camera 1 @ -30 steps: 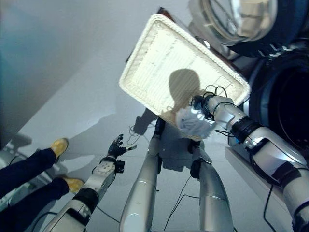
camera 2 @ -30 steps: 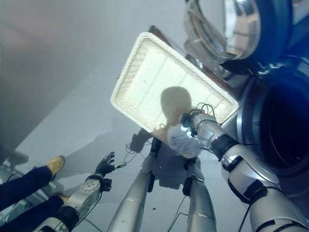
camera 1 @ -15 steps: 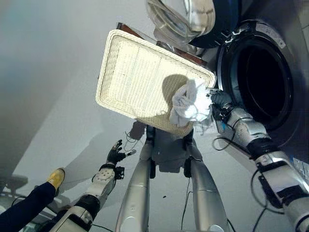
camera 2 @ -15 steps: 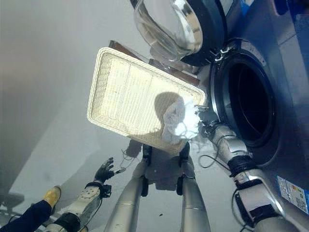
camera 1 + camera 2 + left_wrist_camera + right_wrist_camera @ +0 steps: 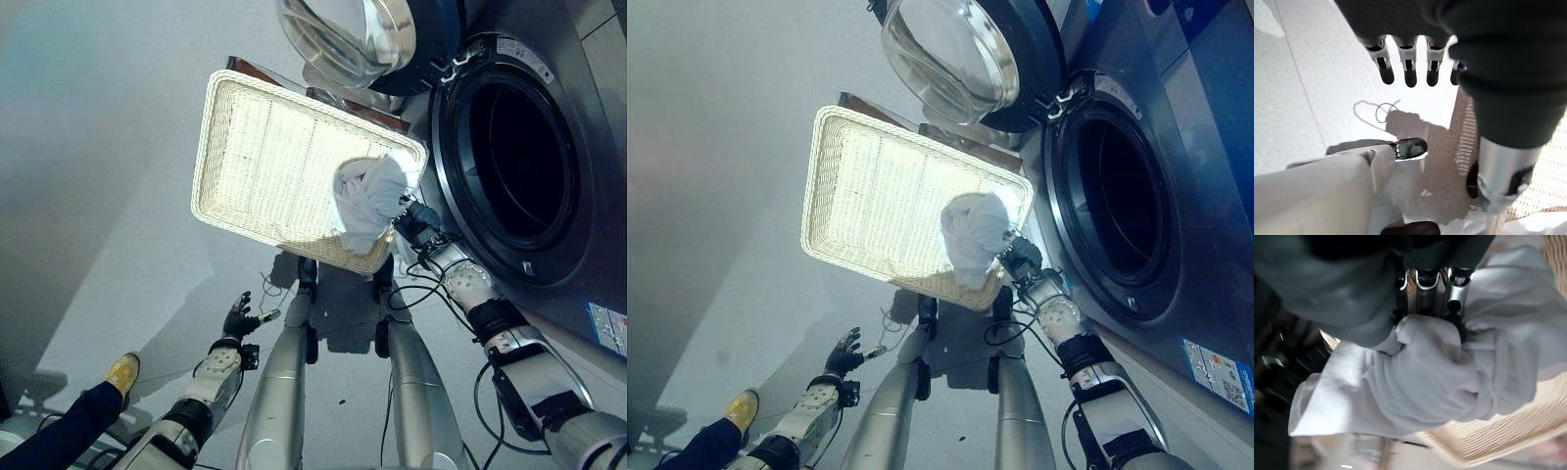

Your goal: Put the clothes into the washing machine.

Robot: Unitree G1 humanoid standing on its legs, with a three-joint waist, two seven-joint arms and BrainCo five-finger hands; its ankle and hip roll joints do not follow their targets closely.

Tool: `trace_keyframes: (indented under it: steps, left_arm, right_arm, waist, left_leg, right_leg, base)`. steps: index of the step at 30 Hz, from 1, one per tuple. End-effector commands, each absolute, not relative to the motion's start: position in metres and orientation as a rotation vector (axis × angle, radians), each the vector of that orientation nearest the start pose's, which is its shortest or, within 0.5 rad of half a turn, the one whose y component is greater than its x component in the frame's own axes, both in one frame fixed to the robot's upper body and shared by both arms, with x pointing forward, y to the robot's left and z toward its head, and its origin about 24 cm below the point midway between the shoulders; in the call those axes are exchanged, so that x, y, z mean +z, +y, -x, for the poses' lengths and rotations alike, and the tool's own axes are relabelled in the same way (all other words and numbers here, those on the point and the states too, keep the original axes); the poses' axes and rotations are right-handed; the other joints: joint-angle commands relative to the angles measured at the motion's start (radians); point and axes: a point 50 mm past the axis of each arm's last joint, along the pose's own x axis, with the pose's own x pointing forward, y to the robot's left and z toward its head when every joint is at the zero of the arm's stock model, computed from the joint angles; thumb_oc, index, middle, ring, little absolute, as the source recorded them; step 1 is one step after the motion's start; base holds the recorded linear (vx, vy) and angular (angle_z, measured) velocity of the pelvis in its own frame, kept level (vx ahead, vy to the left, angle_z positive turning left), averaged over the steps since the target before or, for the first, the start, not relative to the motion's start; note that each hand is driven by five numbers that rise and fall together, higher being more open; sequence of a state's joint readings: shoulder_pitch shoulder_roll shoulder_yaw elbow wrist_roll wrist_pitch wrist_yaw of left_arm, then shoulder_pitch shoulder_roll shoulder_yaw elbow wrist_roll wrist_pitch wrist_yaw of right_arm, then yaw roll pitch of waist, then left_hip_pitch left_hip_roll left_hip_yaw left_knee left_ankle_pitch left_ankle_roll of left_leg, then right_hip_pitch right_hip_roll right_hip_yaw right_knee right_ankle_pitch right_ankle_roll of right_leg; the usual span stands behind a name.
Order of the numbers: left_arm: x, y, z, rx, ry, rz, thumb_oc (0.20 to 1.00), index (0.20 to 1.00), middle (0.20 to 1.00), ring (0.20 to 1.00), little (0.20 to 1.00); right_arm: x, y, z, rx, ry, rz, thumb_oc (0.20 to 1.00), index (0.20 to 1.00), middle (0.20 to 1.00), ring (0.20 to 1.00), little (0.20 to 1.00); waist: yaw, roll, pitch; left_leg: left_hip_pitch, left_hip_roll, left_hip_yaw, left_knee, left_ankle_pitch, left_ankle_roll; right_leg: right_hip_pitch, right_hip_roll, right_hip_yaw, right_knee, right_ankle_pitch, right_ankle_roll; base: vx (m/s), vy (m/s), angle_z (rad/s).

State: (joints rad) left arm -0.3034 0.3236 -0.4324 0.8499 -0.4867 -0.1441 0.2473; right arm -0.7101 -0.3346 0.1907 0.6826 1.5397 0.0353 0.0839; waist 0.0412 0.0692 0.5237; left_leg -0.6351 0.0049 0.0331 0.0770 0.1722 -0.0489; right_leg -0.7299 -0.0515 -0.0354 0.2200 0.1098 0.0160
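One garment: a white cloth (image 5: 367, 201) is seen bunched in the air, over the near corner of the basket and just beside the washing machine's opening; it is not inside the drum.
Right hand: the right hand (image 5: 413, 223) is held up beside the machine's door ring, its fingers (image 5: 1422, 284) curled into the white cloth, which is gripped in a wad, as the right wrist view shows.
Left hand: the left hand (image 5: 238, 317) is held low over the floor, well apart from the basket; its fingers (image 5: 1409, 63) are spread and relaxed, with nothing held.
Basket: a shallow cream wicker basket (image 5: 257, 162) is seen tilted in the eye views, its woven bottom bare; its far end lies toward the machine's door, and a brown edge is seen behind it.
Washing machine: a dark front-loading washing machine (image 5: 1176, 225) is seen on the robot's right, its round opening (image 5: 516, 162) uncovered and dark inside.
Door: the round glass door (image 5: 955, 54) is swung open, above the far end of the basket.
Floor: a pale grey floor (image 5: 108, 196) is seen under everything.
Person: a dark trouser leg and a yellow shoe (image 5: 121, 372) are seen at the lower left, near the left arm.
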Motion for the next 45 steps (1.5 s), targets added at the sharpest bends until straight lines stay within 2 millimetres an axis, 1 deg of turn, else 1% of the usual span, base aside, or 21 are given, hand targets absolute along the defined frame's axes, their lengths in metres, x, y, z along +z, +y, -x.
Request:
trace_keyframes:
  steps: [1, 4, 5, 7, 10, 11, 14, 17, 18, 21, 22, 23, 24, 29, 33, 34, 36, 37, 39, 41, 45]
  left_arm:
    - [-0.069, 0.186, -0.257, 0.143, 0.495, -0.101, 1.000, 1.000, 1.000, 1.000, 1.000]
    - [-0.073, 0.188, -0.252, 0.158, 0.508, -0.097, 1.000, 1.000, 1.000, 1.000, 1.000]
    - [-0.075, 0.188, -0.251, 0.158, 0.514, -0.100, 1.000, 1.000, 1.000, 1.000, 1.000]
    - [-0.077, 0.192, -0.248, 0.169, 0.531, -0.109, 1.000, 1.000, 1.000, 1.000, 1.000]
    - [-0.076, 0.196, -0.249, 0.171, 0.539, -0.121, 1.000, 1.000, 1.000, 1.000, 1.000]
    - [-0.076, 0.198, -0.250, 0.168, 0.542, -0.126, 1.000, 1.000, 1.000, 1.000, 1.000]
    - [-0.072, 0.203, -0.254, 0.163, 0.541, -0.132, 1.000, 1.000, 1.000, 1.000, 1.000]
    - [-0.070, 0.208, -0.254, 0.154, 0.543, -0.139, 1.000, 1.000, 1.000, 1.000, 1.000]
    - [-0.067, 0.211, -0.255, 0.143, 0.538, -0.151, 1.000, 1.000, 1.000, 1.000, 1.000]
    - [-0.063, 0.216, -0.255, 0.127, 0.528, -0.167, 1.000, 1.000, 1.000, 1.000, 1.000]
    - [-0.061, 0.219, -0.254, 0.119, 0.534, -0.175, 1.000, 1.000, 1.000, 1.000, 1.000]
    - [-0.059, 0.219, -0.255, 0.114, 0.533, -0.177, 1.000, 1.000, 1.000, 1.000, 1.000]
    - [-0.059, 0.222, -0.253, 0.102, 0.544, -0.182, 1.000, 1.000, 1.000, 1.000, 1.000]
    - [-0.058, 0.229, -0.251, 0.063, 0.563, -0.220, 1.000, 1.000, 1.000, 1.000, 1.000]
    - [-0.058, 0.220, -0.252, 0.028, 0.567, -0.221, 1.000, 1.000, 1.000, 1.000, 1.000]
    - [-0.060, 0.215, -0.252, 0.017, 0.570, -0.219, 1.000, 1.000, 1.000, 1.000, 1.000]
    - [-0.058, 0.212, -0.254, 0.012, 0.563, -0.218, 1.000, 1.000, 1.000, 1.000, 1.000]
    - [-0.057, 0.211, -0.254, 0.011, 0.564, -0.215, 1.000, 1.000, 1.000, 1.000, 1.000]
    - [-0.059, 0.209, -0.254, 0.015, 0.565, -0.218, 1.000, 1.000, 1.000, 1.000, 1.000]
    - [-0.060, 0.206, -0.255, 0.027, 0.554, -0.213, 1.000, 1.000, 1.000, 1.000, 1.000]
    - [-0.064, 0.200, -0.253, 0.038, 0.549, -0.206, 1.000, 1.000, 1.000, 1.000, 1.000]
  right_arm:
    - [0.153, -0.191, -0.377, 0.174, -0.289, -1.437, 0.200, 0.200, 0.200, 0.200, 0.200]
    - [0.166, -0.228, -0.371, 0.006, -0.518, -1.608, 0.200, 0.200, 0.200, 0.200, 0.200]
    - [0.166, -0.232, -0.369, -0.022, -0.551, -1.620, 0.200, 0.200, 0.200, 0.200, 0.200]
    - [0.183, -0.274, -0.354, -0.266, -0.773, -1.680, 0.200, 0.200, 0.200, 0.200, 0.200]
    - [0.200, -0.309, -0.339, -0.451, -0.952, -1.705, 0.200, 0.200, 0.200, 0.200, 0.200]
    - [0.210, -0.328, -0.329, -0.547, -1.044, -1.710, 0.200, 0.200, 0.200, 0.200, 0.200]
    - [0.225, -0.365, -0.304, -0.757, -1.207, -1.719, 0.200, 0.200, 0.200, 0.200, 0.200]
    - [0.228, -0.396, -0.276, -1.011, -1.319, -1.769, 0.200, 0.200, 0.200, 0.200, 0.200]
    - [0.230, -0.413, -0.259, -1.156, -1.379, -1.781, 0.200, 0.200, 0.200, 0.200, 0.200]
    - [0.240, -0.436, -0.231, -1.311, -1.455, -1.789, 0.200, 0.200, 0.200, 0.200, 0.200]
    - [0.241, -0.444, -0.223, -1.360, -1.448, -1.761, 0.398, 0.398, 0.398, 0.398, 0.398]
    - [0.245, -0.448, -0.221, -1.357, -1.437, -1.756, 0.802, 0.802, 0.802, 0.802, 0.802]
    - [0.253, -0.451, -0.225, -1.289, -1.381, -1.739, 1.000, 1.000, 1.000, 1.000, 1.000]
    - [0.262, -0.436, -0.247, -1.139, -1.261, -1.838, 1.000, 1.000, 1.000, 1.000, 1.000]
    - [0.261, -0.418, -0.272, -1.027, -1.134, -1.872, 1.000, 1.000, 1.000, 1.000, 1.000]
    - [0.257, -0.409, -0.287, -0.949, -1.030, -1.854, 1.000, 1.000, 1.000, 1.000, 1.000]
    - [0.247, -0.396, -0.305, -0.874, -0.883, -1.833, 1.000, 1.000, 1.000, 1.000, 1.000]
    - [0.237, -0.383, -0.321, -0.789, -0.737, -1.797, 1.000, 1.000, 1.000, 1.000, 1.000]
    - [0.227, -0.361, -0.341, -0.658, -0.597, -1.756, 1.000, 1.000, 1.000, 1.000, 1.000]
    - [0.216, -0.345, -0.351, -0.546, -0.564, -1.734, 1.000, 1.000, 1.000, 1.000, 1.000]
    - [0.194, -0.330, -0.357, -0.437, -0.557, -1.712, 1.000, 1.000, 1.000, 1.000, 1.000]
  waist:
    - [-0.033, 0.057, -0.004]
    - [-0.047, 0.058, -0.004]
    - [-0.048, 0.058, -0.004]
    - [-0.060, 0.059, -0.004]
    - [-0.066, 0.063, -0.004]
    - [-0.067, 0.067, -0.004]
    - [-0.072, 0.075, -0.004]
    - [-0.075, 0.078, -0.004]
    - [-0.071, 0.080, -0.004]
    - [-0.063, 0.086, -0.004]
    - [-0.060, 0.088, -0.004]
    - [-0.058, 0.092, -0.004]
    - [-0.055, 0.095, -0.004]
    - [-0.036, 0.104, -0.004]
    - [-0.024, 0.124, -0.004]
    - [-0.024, 0.129, -0.004]
    - [-0.023, 0.133, -0.004]
    - [-0.024, 0.131, -0.004]
    - [-0.026, 0.125, -0.004]
    - [-0.032, 0.120, -0.004]
    - [-0.035, 0.117, -0.004]
  left_leg:
    - [0.016, -0.072, 0.021, 0.031, -0.080, 0.010]
    - [0.014, -0.069, 0.033, 0.031, -0.079, 0.010]
    - [0.023, -0.069, 0.033, 0.033, -0.089, 0.010]
    - [0.030, -0.067, 0.042, 0.037, -0.097, 0.011]
    - [0.035, -0.066, 0.049, 0.046, -0.105, 0.011]
    - [0.036, -0.066, 0.050, 0.054, -0.109, 0.010]
    - [0.027, -0.067, 0.050, 0.072, -0.104, 0.009]
    - [0.021, -0.068, 0.048, 0.096, -0.109, 0.007]
    - [0.011, -0.068, 0.042, 0.111, -0.112, 0.005]
    - [-0.010, -0.066, 0.031, 0.138, -0.111, 0.001]
    - [-0.009, -0.066, 0.025, 0.154, -0.123, -0.002]
    - [-0.022, -0.065, 0.023, 0.159, -0.112, -0.002]
    - [-0.021, -0.066, 0.017, 0.176, -0.126, -0.003]
    - [-0.046, -0.068, 0.004, 0.191, -0.117, 0.002]
    - [-0.054, -0.073, -0.004, 0.206, -0.122, 0.002]
    - [-0.049, -0.075, -0.005, 0.217, -0.138, 0.001]
    - [-0.062, -0.073, -0.003, 0.219, -0.127, 0.002]
    - [-0.061, -0.075, 0.000, 0.224, -0.134, 0.003]
    - [-0.058, -0.070, 0.006, 0.222, -0.143, 0.003]
    - [-0.070, -0.061, 0.013, 0.208, -0.127, 0.004]
    - [-0.072, -0.056, 0.017, 0.197, -0.121, 0.002]
  right_leg:
    - [0.018, 0.014, -0.081, 0.018, -0.058, 0.062]
    - [0.015, 0.015, -0.076, 0.011, -0.046, 0.063]
    - [0.022, 0.015, -0.074, 0.016, -0.056, 0.065]
    - [0.029, 0.015, -0.069, 0.018, -0.057, 0.065]
    - [0.032, 0.015, -0.064, 0.026, -0.062, 0.064]
    - [0.034, 0.016, -0.060, 0.033, -0.066, 0.062]
    - [0.028, 0.020, -0.057, 0.048, -0.063, 0.056]
    - [0.025, 0.022, -0.057, 0.072, -0.077, 0.048]
    - [0.023, 0.023, -0.058, 0.088, -0.087, 0.043]
    - [0.011, 0.029, -0.065, 0.128, -0.108, 0.032]
    - [0.014, 0.029, -0.068, 0.154, -0.133, 0.029]
    - [0.003, 0.030, -0.071, 0.161, -0.126, 0.025]
    - [0.002, 0.027, -0.073, 0.183, -0.145, 0.023]
    - [-0.015, 0.028, -0.088, 0.208, -0.153, 0.011]
    - [-0.029, 0.025, -0.090, 0.238, -0.174, 0.005]
    - [-0.026, 0.023, -0.089, 0.254, -0.194, 0.005]
    - [-0.037, 0.024, -0.092, 0.250, -0.181, 0.003]
    - [-0.037, 0.023, -0.092, 0.253, -0.185, 0.003]
    - [-0.037, 0.027, -0.091, 0.251, -0.192, 0.003]
    - [-0.049, 0.037, -0.090, 0.241, -0.177, 0.002]
    - [-0.053, 0.048, -0.083, 0.243, -0.179, 0.002]
  base:
    - [0.05, 0.027, -0.03]
    - [0.03, 0.027, -0.07]
    - [0.08, 0.005, -0.13]
    - [0.08, -0.012, -0.15]
    - [0.07, -0.023, -0.18]
    - [0.12, -0.032, -0.12]
    - [0.07, -0.044, -0.05]
    - [0.10, -0.066, -0.01]
    - [0.08, -0.104, -0.01]
    - [0.13, -0.135, 0.06]
    - [0.10, -0.100, 0.14]
    - [0.17, -0.127, 0.18]
    - [0.08, -0.106, 0.13]
    - [0.08, -0.108, 0.03]
    - [0.07, -0.030, -0.04]
    - [0.01, -0.014, -0.06]
    - [0.00, 0.000, 0.00]
    - [0.00, 0.000, 0.00]
    - [0.00, 0.000, 0.00]
    - [-0.01, -0.007, -0.02]
    - [-0.03, 0.004, -0.08]
